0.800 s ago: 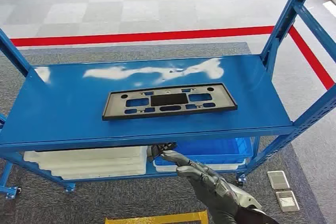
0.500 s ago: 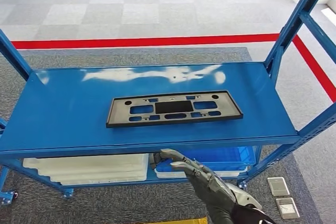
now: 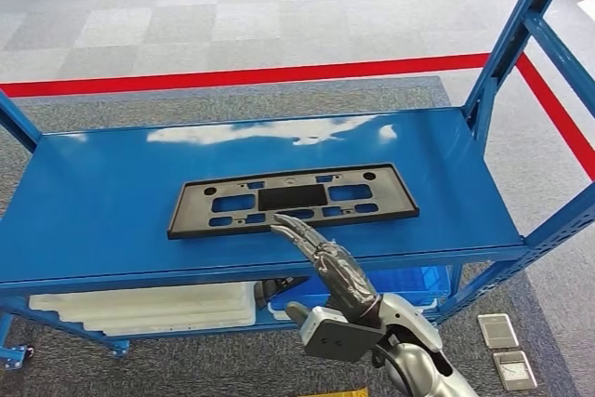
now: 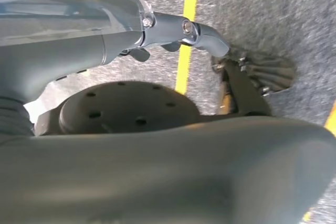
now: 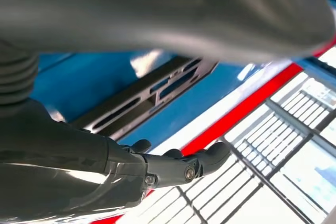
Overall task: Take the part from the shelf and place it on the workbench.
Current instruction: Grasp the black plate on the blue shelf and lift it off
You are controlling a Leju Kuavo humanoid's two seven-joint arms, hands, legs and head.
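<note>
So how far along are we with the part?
Nothing is finished yet: the black part lies flat on the blue shelf, ungrasped. In hand: the right hand reaches over the shelf's front edge, fingers extended near the part's near edge. Left: grasping, lifting, and carrying it to the workbench.

Bright, even daylight all over in the head view, colours pretty saturated. The blue shelf (image 3: 105, 202) picks up white glare streaks along its far edge, and shadows are soft, just a faint one under the part (image 3: 291, 200). Both wrist views are rough: the right hand (image 5: 150, 169) and the left hand (image 4: 174, 30) sit so close they're smeared and out of focus, and the right wrist view has blown-out white patches.
</note>
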